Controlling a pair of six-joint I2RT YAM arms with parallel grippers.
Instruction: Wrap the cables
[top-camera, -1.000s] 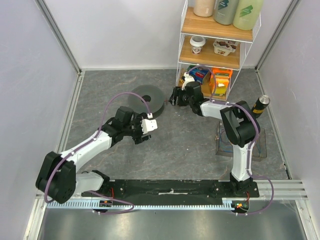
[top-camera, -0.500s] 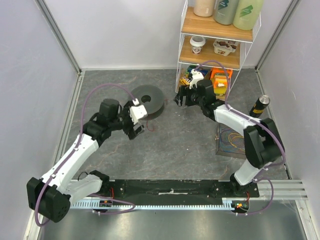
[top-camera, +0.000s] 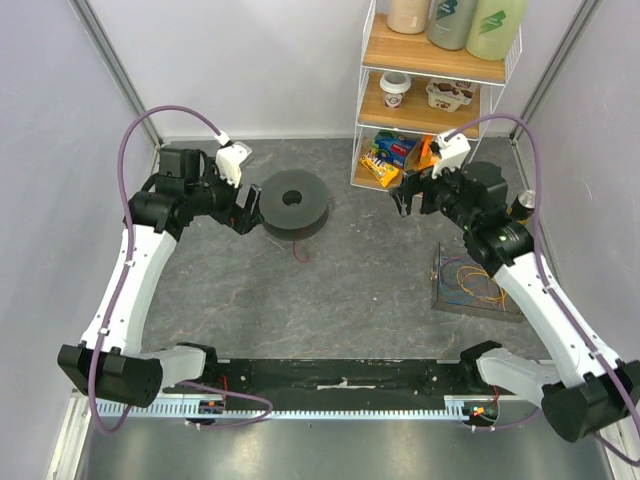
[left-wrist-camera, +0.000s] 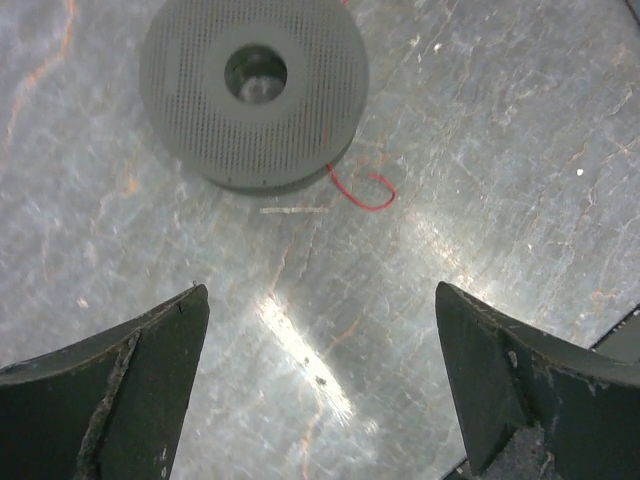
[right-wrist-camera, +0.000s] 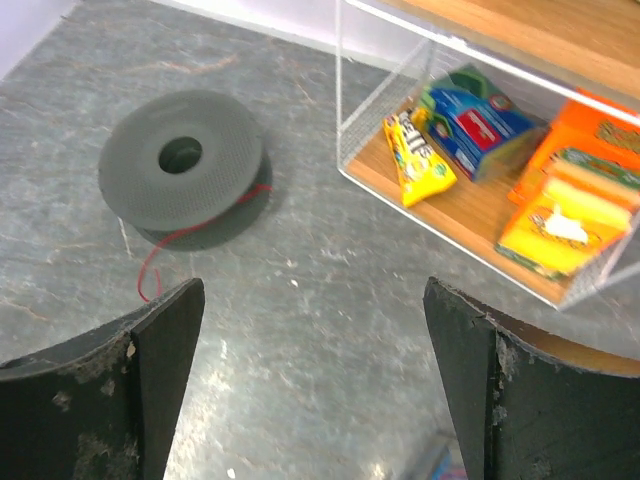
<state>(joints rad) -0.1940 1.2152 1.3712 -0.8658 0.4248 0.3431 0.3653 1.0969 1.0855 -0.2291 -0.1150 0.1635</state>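
Note:
A dark grey spool (top-camera: 293, 203) lies flat on the grey table. It also shows in the left wrist view (left-wrist-camera: 254, 90) and in the right wrist view (right-wrist-camera: 182, 168). A thin red cable (top-camera: 299, 250) is wound on it, with a loose end curling onto the table (left-wrist-camera: 362, 195) (right-wrist-camera: 150, 268). More cables, yellow, orange, red and blue (top-camera: 472, 282), lie in a clear tray (top-camera: 441, 297) at the right. My left gripper (top-camera: 243, 212) is open and empty, raised just left of the spool. My right gripper (top-camera: 412, 199) is open and empty, raised right of the spool.
A wire shelf rack (top-camera: 432, 95) with snack packs (right-wrist-camera: 425, 158), cups and bottles stands at the back right. A dark can (top-camera: 521, 205) stands by the right wall. White walls close in the table on three sides.
Both arms have lifted and pulled back from the spool, the left one toward the back left, the right one toward the right. The spool and red cable end stay put.

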